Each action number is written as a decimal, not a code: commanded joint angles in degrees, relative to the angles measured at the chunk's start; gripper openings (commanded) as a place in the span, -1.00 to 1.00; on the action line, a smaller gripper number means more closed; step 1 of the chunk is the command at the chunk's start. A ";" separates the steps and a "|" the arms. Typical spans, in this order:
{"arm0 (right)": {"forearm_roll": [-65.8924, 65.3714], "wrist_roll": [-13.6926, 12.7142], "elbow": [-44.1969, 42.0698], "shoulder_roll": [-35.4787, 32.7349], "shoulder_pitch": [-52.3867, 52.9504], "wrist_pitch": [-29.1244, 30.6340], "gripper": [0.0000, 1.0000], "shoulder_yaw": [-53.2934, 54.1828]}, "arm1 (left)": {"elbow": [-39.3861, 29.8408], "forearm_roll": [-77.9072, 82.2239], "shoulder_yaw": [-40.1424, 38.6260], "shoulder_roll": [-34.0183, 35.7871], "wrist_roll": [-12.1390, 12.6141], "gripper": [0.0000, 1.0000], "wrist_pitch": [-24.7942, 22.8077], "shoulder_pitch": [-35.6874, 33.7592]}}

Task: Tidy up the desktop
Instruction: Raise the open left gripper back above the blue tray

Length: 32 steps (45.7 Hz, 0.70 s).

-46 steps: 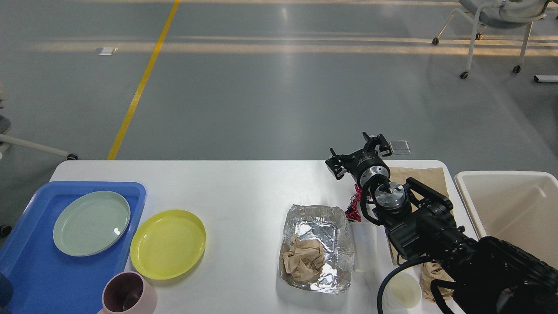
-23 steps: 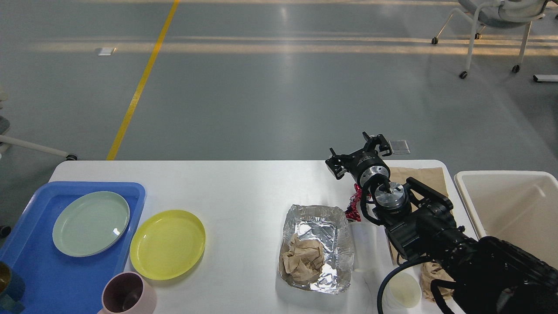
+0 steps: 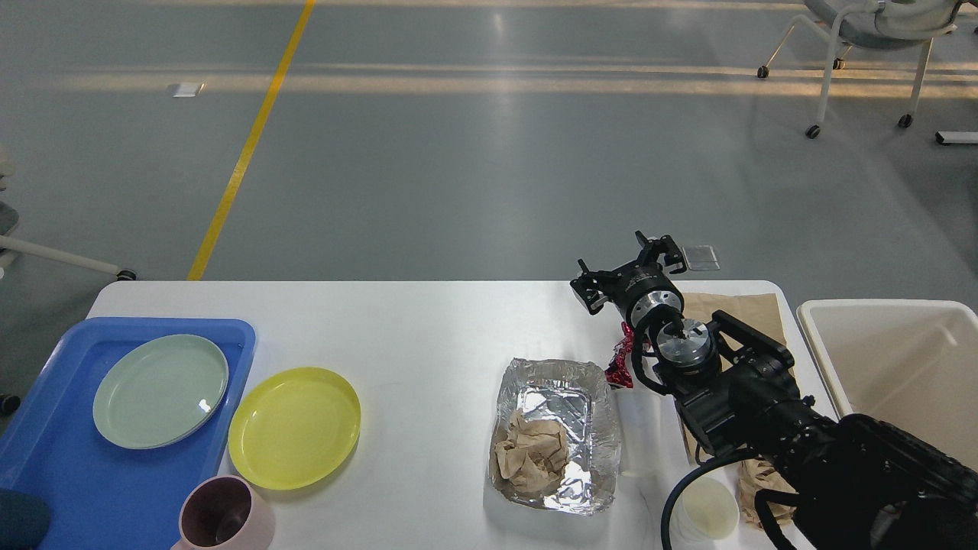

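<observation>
The white desktop (image 3: 428, 321) holds dishes on the left and litter on the right. My right gripper (image 3: 624, 269) hovers over the far right part of the desktop, open, with nothing between its fingers. Just below it lies a red wrapper (image 3: 617, 359), beside a foil tray (image 3: 554, 431) holding crumpled brown paper (image 3: 531, 452). A yellow plate (image 3: 294, 426) and a pink cup (image 3: 221, 519) stand next to the blue tray (image 3: 69, 473), which carries a pale green plate (image 3: 160, 389). My left gripper is out of view.
A cream bin (image 3: 901, 367) stands at the desktop's right end. A brown paper bag (image 3: 737, 309), a clear plastic cup (image 3: 638, 428) and a whitish round lid (image 3: 707, 508) lie by my right arm. A dark blue blurred shape (image 3: 19, 519) sits at the bottom left edge.
The dark blue shape at the bottom left edge has shifted: half a second ago it looked like a blue cup, now it is lower and blurred. The right arm has not moved.
</observation>
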 commanded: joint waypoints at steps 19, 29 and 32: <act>0.00 -0.05 0.00 0.00 0.01 0.00 1.00 0.05 | -9.88 -3.78 2.05 2.37 -0.22 0.22 -10.20 -11.76; 0.00 0.04 0.00 0.00 0.01 0.00 1.00 0.05 | -13.83 -9.22 8.37 -1.66 -0.39 0.25 -13.81 -20.99; 0.00 0.04 0.00 0.00 0.01 0.00 1.00 -0.04 | -14.19 -11.86 10.22 -3.68 -0.39 0.28 -14.51 -23.54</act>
